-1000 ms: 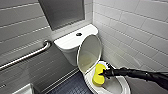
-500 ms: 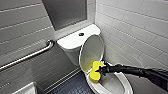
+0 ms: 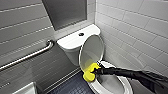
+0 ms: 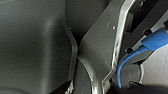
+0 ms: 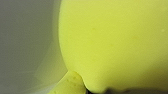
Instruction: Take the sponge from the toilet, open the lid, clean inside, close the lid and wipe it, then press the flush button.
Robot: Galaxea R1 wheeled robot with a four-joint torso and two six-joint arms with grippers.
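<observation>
We hold the small, bright yellow, bean-shaped sponge (image 3: 89, 73) in the right claw (image 3: 96, 71), which is closed on it. The dark arm reaches in across the bowl of the glossy white ceramic toilet (image 3: 69, 50). The sponge sits at the toilet's bowl rim on the hinge side, touching the bottom of the raised white oval plastic lid (image 3: 91, 51). The lid stands up and leans back toward the toilet's tank. The small round dark flush button (image 3: 81, 34) sits in the tank top behind it, uncovered.

We judge the step in hand to be the cleaning inside, begun at the seam where lid and bowl meet. To do it well, we should press the sponge flat, not on its edge. We should sweep it around the inner wall of the bowl in one steady arc. The wrist should stay low enough that the arm does not knock the lid forward. Our grip should be firm, since a wet glossy surface can drag the sponge out.

In the right wrist view the sponge looks smooth, soft and evenly yellow, with a rounded bulge and a shallow notch. It lies against pale ceramic. It seems whole and unsoiled, though fine marks would be hard to see.
</observation>
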